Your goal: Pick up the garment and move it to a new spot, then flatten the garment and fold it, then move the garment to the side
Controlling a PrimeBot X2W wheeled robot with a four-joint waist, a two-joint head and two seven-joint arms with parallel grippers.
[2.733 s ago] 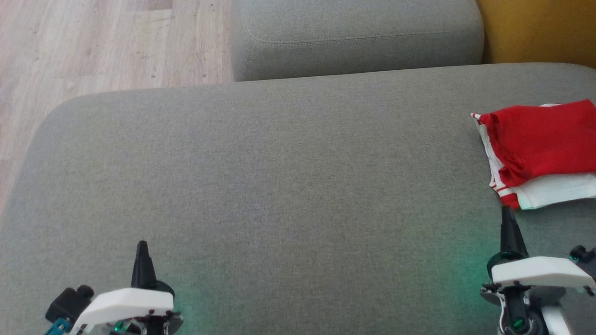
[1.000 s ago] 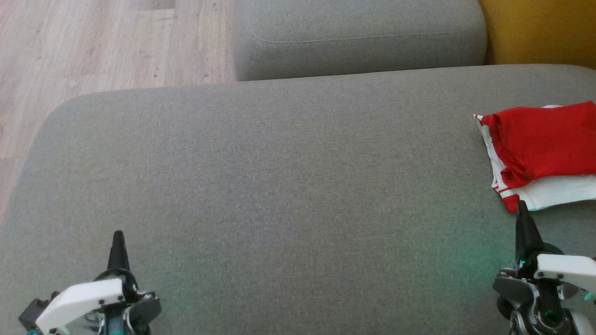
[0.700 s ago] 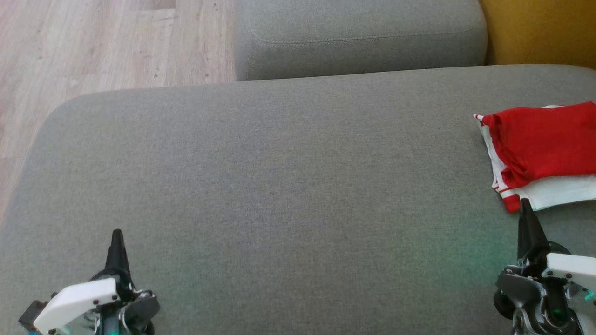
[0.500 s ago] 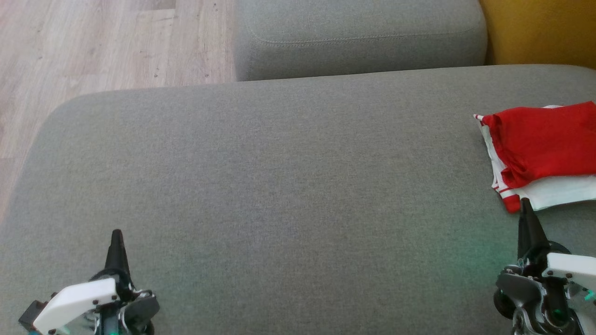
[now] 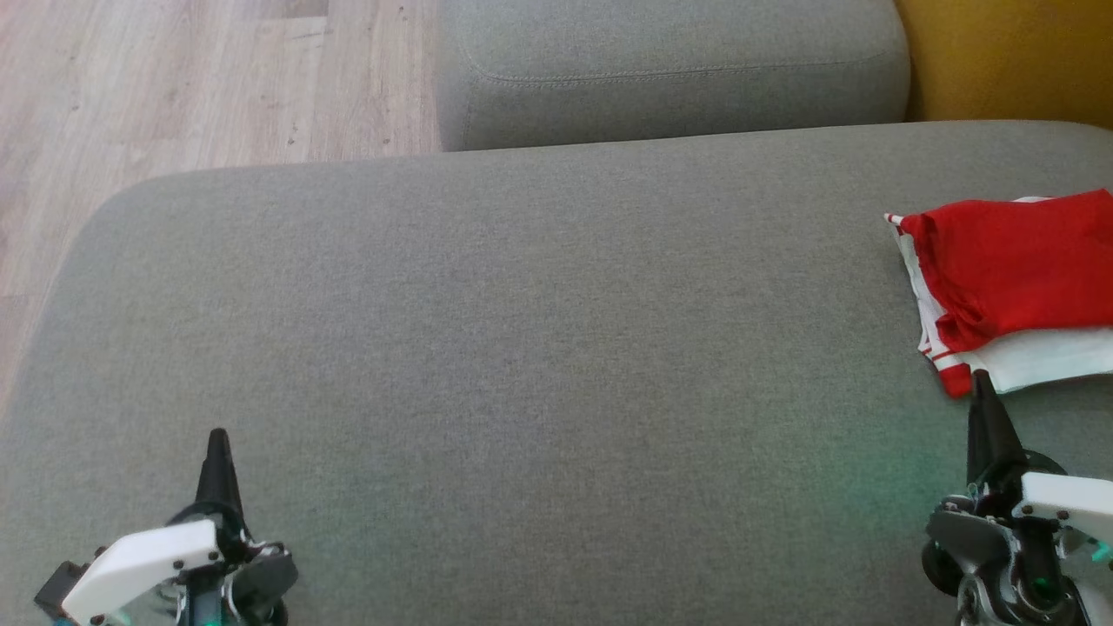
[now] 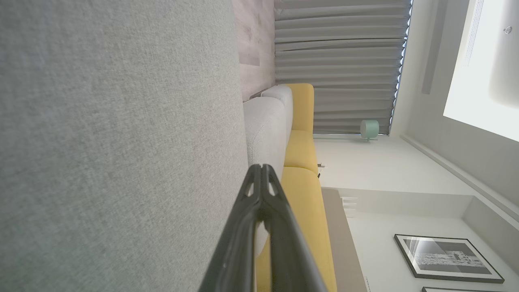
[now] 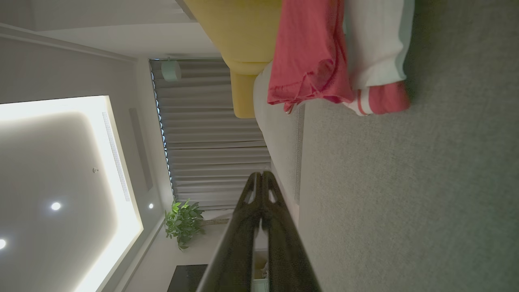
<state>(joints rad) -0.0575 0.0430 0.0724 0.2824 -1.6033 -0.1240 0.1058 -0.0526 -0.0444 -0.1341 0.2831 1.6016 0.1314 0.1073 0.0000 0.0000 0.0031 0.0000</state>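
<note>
Right pincer [image 5: 981, 379], closed tight and empty, sits near the garment [image 5: 1013, 265]; left pincer [image 5: 217, 436] likewise closed, empty.

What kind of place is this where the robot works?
Most likely a living room in a home, or a room furnished like one: a wide grey sofa, long pleated curtains, a framed picture on the wall and a wooden floor.

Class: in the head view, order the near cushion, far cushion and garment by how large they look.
1. near cushion
2. far cushion, cropped at top
3. garment, cropped at right edge
</note>
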